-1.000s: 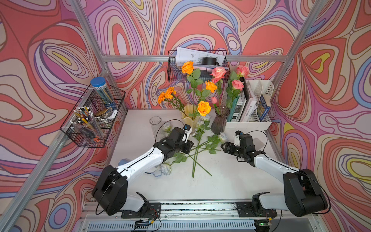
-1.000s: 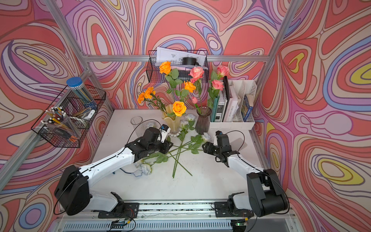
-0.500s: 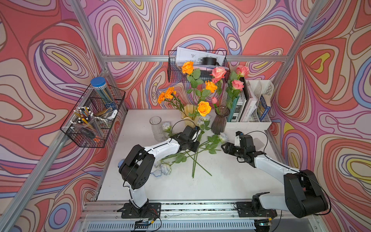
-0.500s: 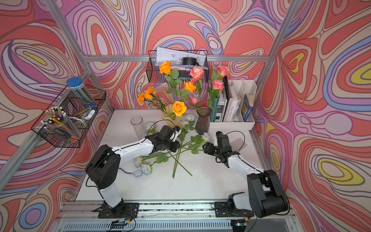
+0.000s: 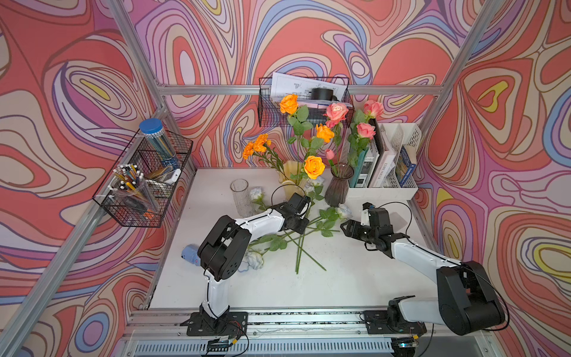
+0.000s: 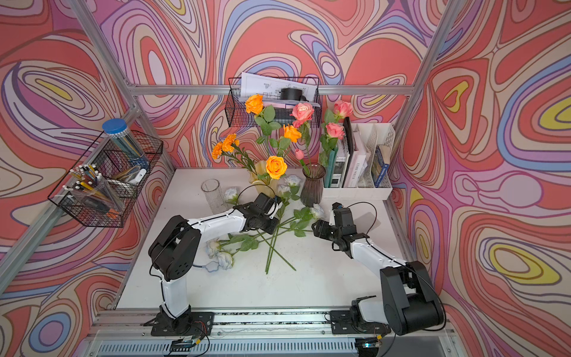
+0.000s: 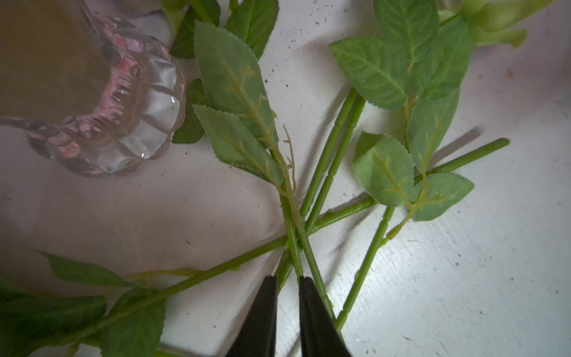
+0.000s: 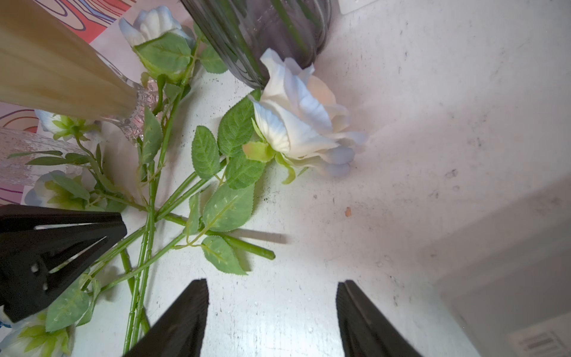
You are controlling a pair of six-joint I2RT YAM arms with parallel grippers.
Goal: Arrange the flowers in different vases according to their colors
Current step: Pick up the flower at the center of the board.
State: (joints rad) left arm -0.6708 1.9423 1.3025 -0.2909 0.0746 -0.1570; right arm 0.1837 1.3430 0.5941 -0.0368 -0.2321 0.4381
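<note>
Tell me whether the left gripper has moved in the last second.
Yes. The left gripper has shifted away from the clear vase, toward the purple vase.

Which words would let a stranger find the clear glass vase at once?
On the white table, look along its far edge. The clear glass vase stands on the side of the left arm, next to the yellow vase and the purple vase. It alone is a straight, colourless cylinder and stands empty.

Whether the left pincer (image 7: 288, 284) actually clamped the stem (image 7: 292, 247) between its tips was unclear; the yellow vase (image 7: 61, 61) ran off the edge, blurred.
</note>
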